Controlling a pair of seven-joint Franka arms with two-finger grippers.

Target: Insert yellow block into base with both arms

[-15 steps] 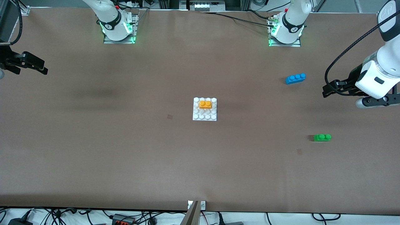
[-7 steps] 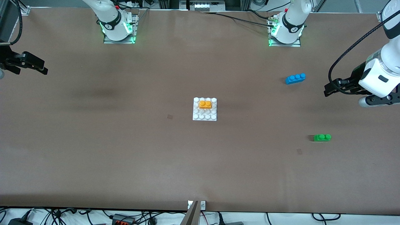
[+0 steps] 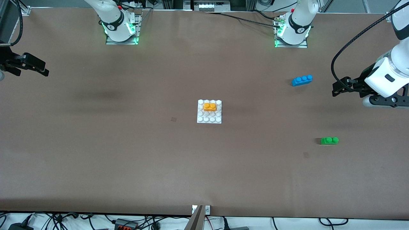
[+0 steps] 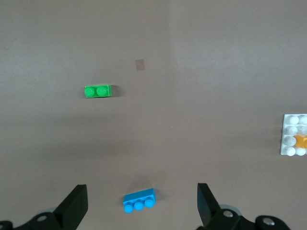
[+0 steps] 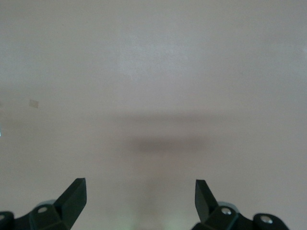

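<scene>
While cables [image 3: 127, 222] edge it, brown table [image 3: 127, 153] (matte) holds base [image 3: 209, 119].

Brown matte counter [image 3: 127, 153] fills the scene, soft shadows across it. Green lights glow at two mounting plates [image 3: 121, 40]. Cables and power strips [image 3: 126, 223] along the near edge.

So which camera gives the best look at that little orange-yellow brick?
The front view: the yellow block shows whole there, seated on the base. The left wrist view catches only a sliver of it at the picture's edge. The right wrist view shows bare table.
</scene>
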